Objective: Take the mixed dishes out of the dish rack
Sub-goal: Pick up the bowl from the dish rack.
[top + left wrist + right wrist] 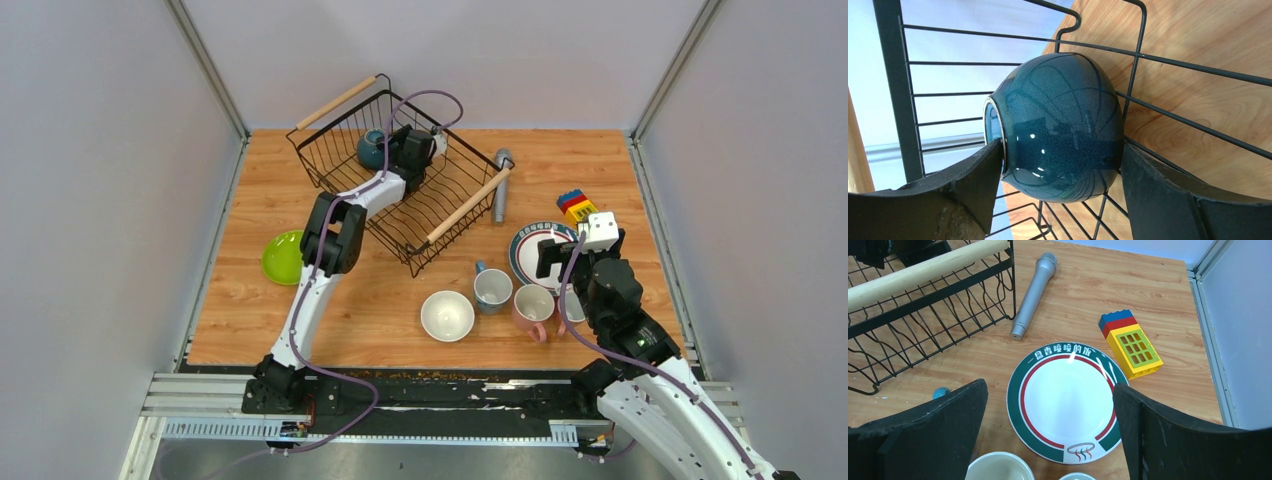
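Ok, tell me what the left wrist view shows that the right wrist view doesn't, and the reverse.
Only the left wrist view: a teal bowl sitting between the fingers of the left hand.

Only the right wrist view: a patterned plate, a grey cylinder, a toy block, the rims of two mugs and the rack's wooden handle.

Both views: the black wire rack and the wooden table.
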{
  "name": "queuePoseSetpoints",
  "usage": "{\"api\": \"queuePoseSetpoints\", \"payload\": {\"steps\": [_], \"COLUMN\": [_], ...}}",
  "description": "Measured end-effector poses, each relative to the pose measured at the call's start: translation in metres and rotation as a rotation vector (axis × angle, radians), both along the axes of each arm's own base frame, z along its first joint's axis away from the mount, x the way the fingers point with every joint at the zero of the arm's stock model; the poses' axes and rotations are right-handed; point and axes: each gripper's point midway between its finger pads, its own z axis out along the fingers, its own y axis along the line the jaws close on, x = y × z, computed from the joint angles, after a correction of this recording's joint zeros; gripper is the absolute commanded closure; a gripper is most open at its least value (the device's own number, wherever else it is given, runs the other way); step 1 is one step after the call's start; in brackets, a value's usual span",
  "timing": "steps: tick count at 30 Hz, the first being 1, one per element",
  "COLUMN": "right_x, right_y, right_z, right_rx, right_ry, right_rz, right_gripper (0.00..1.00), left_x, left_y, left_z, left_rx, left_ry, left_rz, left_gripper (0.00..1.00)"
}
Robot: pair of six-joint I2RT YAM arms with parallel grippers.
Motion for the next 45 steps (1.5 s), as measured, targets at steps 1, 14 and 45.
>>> {"api": "queuePoseSetpoints", "payload": {"steps": [1,14,45], "right_x": [0.000,0.000,-0.001], "right_y": [0.000,0.002,0.001], "right_z": [0.000,0.001,0.005], "right_rx": [0.000,0.004,0.013], "right_ry": [0.000,-0.005,-0.018], "right_rz": [0.001,0.009,0.013], "right_gripper": [0.04,0.05,0.06], "left_x": [-0.001,-0.033,-0.095], "left_y": [-0.001,-0.018,-0.021], "left_z": [0.000,0.005,0.092], "left_rx": [0.000,0.004,-0.391], "left_ry": [-0.005,-0.010,0.049], "left_rz": [0.002,-0.044,0.072], "left_gripper": [0.28,0.53,0.88]}}
